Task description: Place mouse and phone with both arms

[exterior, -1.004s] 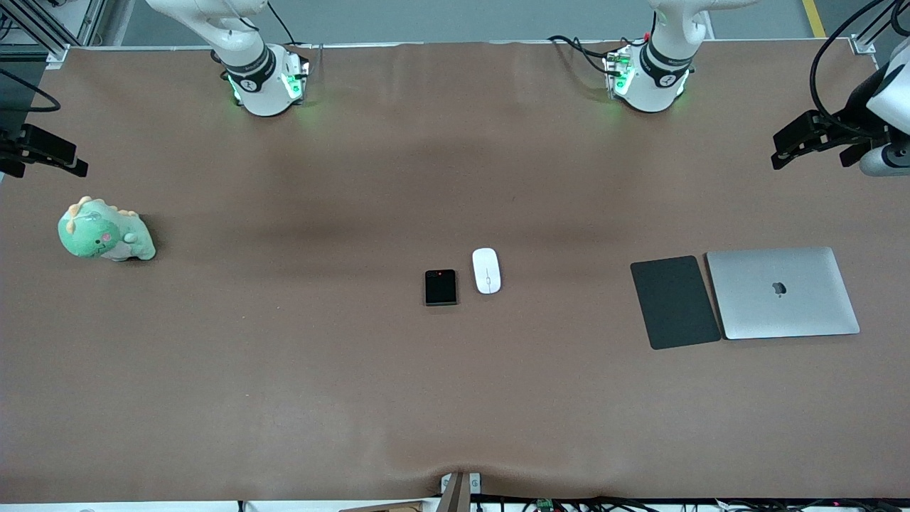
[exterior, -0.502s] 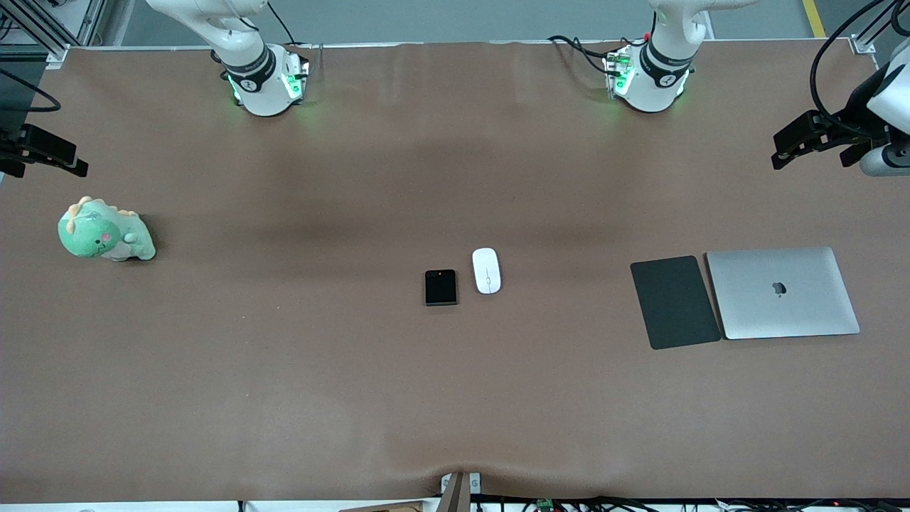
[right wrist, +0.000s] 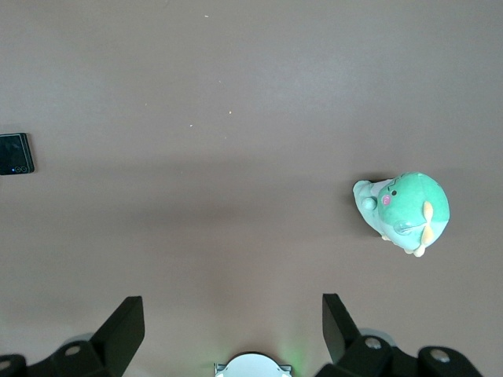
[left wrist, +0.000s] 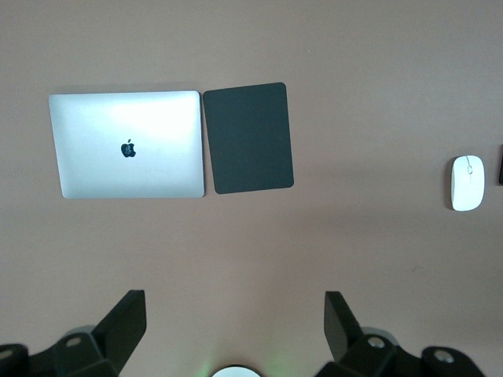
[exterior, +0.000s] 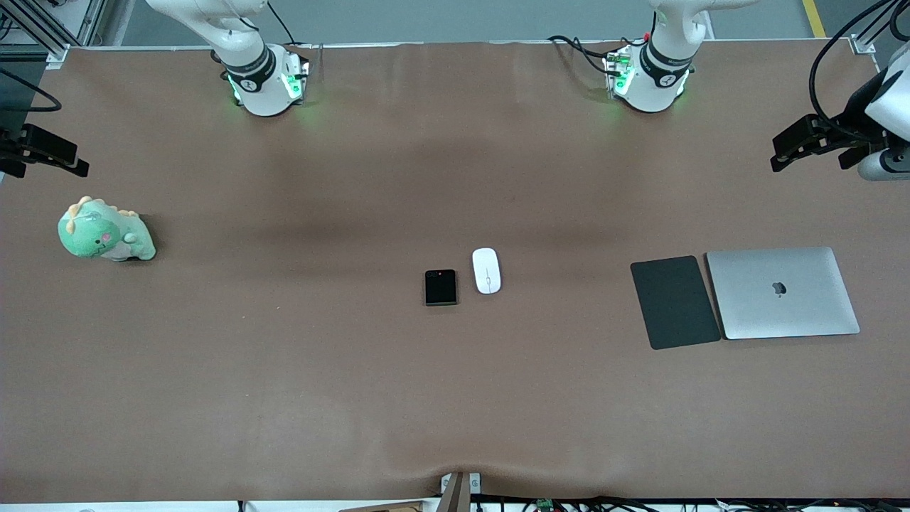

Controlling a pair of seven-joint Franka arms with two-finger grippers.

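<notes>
The white oval mouse lies mid-table, and the small black phone lies right beside it, toward the right arm's end. My left gripper hangs open and empty, high over the left arm's end of the table. In the left wrist view its fingers stand wide apart, with the mouse far off. My right gripper hangs open and empty, high over the right arm's end. The phone shows at the edge of the right wrist view.
A closed silver laptop and a dark grey pad lie side by side toward the left arm's end. A green plush dinosaur sits toward the right arm's end. Brown cloth covers the table.
The left gripper has shifted very slightly. The mouse, the phone and the right gripper are where they were.
</notes>
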